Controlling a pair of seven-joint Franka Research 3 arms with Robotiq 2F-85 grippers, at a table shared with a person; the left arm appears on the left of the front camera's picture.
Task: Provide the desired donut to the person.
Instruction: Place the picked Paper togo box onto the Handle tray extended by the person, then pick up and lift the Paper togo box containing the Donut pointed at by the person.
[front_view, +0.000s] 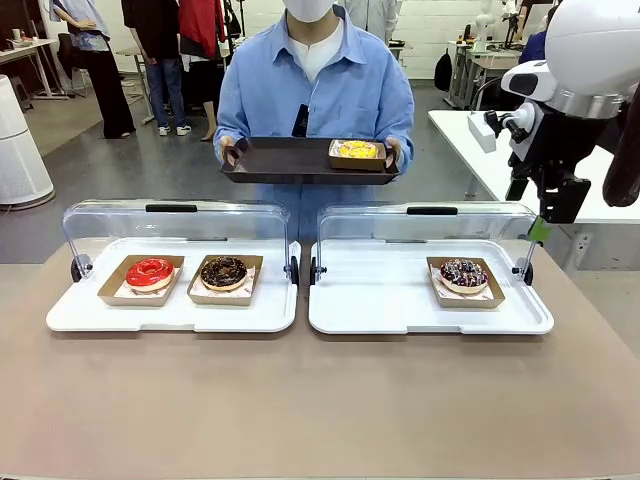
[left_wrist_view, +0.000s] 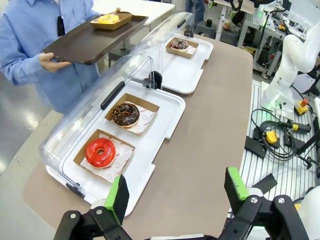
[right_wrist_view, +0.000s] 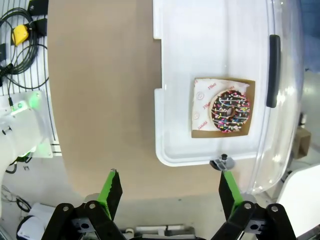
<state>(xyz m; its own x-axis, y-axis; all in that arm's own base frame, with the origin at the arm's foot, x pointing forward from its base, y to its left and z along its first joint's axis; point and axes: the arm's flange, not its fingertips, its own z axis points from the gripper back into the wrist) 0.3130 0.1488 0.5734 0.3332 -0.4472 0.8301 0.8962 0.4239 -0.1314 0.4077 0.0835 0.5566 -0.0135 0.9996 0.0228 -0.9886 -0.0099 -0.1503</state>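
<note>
Beyond the worktop (front_view: 320, 410) stands the person (front_view: 315, 90), holding a dark tray (front_view: 285, 160) with a yellow donut (front_view: 357, 149). On the worktop lie two white trays (clear lids (front_view: 175, 222) raised): the left tray (front_view: 255, 310) has a red donut (front_view: 150, 272) beside a chocolate donut (front_view: 224, 271), the right tray (front_view: 370, 290) a sprinkled donut (front_view: 464, 274). Left fingers (left_wrist_view: 118, 197) and right fingers (right_wrist_view: 111, 192) gape wide, holding nothing

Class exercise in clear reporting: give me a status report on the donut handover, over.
Left gripper, right gripper open, empty. Yellow donut on dark tray, held by person; red donut, chocolate donut, sprinkled donut in white trays. Lids up, nothing blocking.
</note>
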